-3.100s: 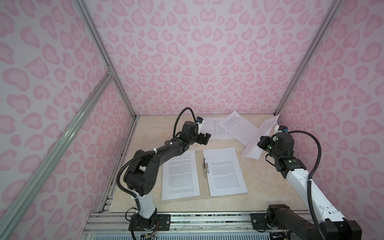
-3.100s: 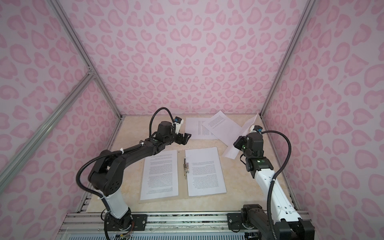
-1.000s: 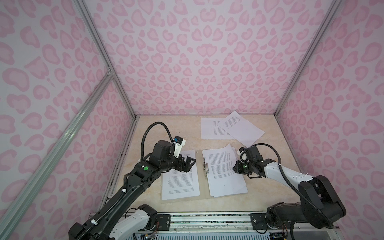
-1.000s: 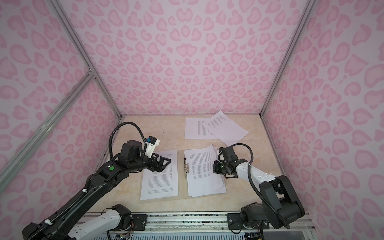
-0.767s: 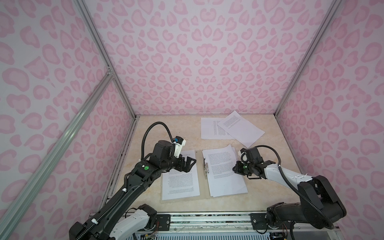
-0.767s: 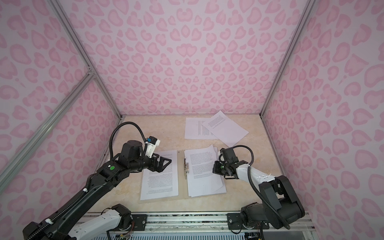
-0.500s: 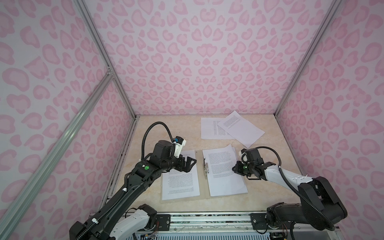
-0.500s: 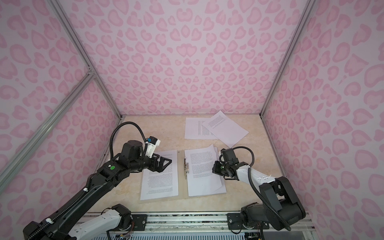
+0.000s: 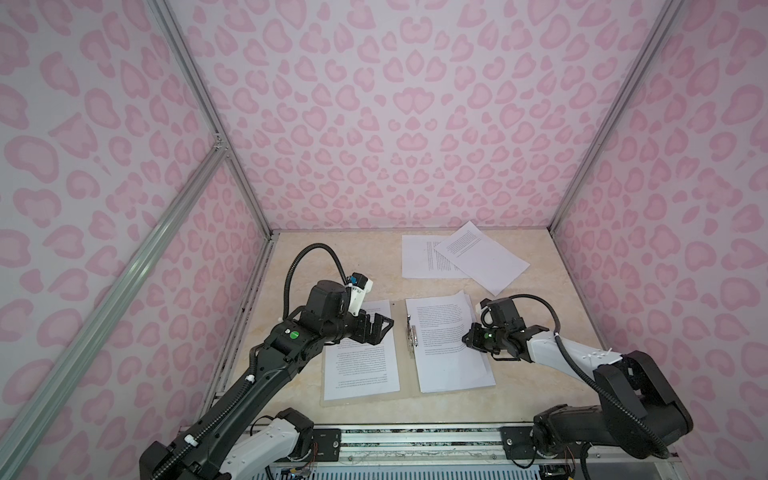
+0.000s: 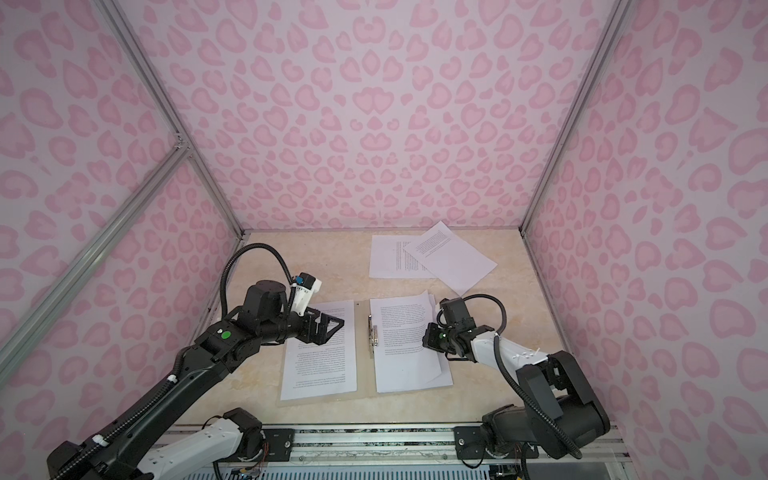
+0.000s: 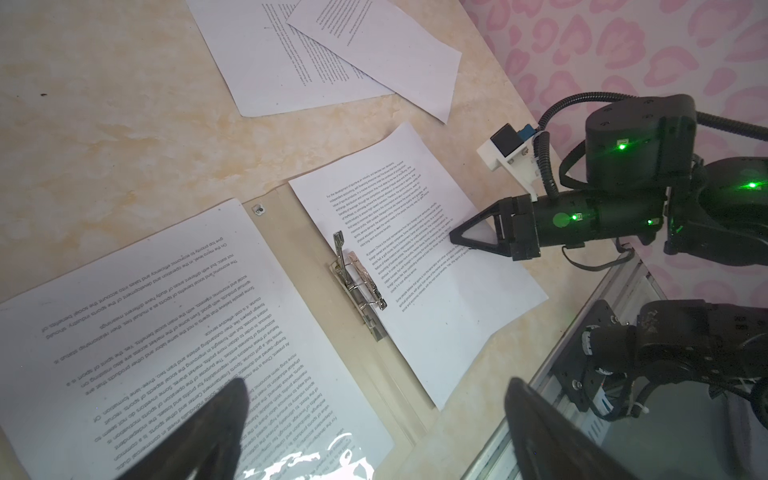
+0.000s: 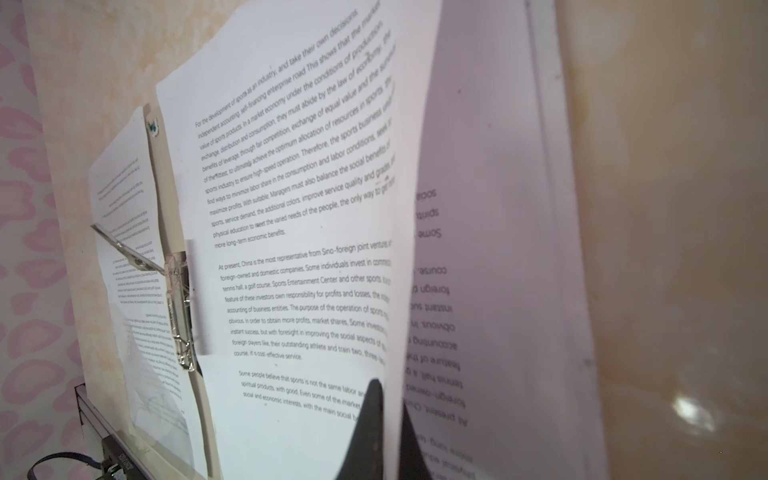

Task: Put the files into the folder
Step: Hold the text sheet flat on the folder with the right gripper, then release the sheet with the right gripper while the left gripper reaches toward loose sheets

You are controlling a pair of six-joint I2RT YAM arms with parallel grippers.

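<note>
Folder (image 9: 408, 374) open flat, lengthwise front-to-back

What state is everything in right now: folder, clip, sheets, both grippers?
folder: open, flat on the table.
clip: lever raised.
left sheet: flat on the folder's left half.
top right sheet: pinched, outer edge lifted.
back sheets: two, overlapping, outside the folder.
left gripper: open, above the left sheet.
right gripper: shut on the top right sheet.
</note>
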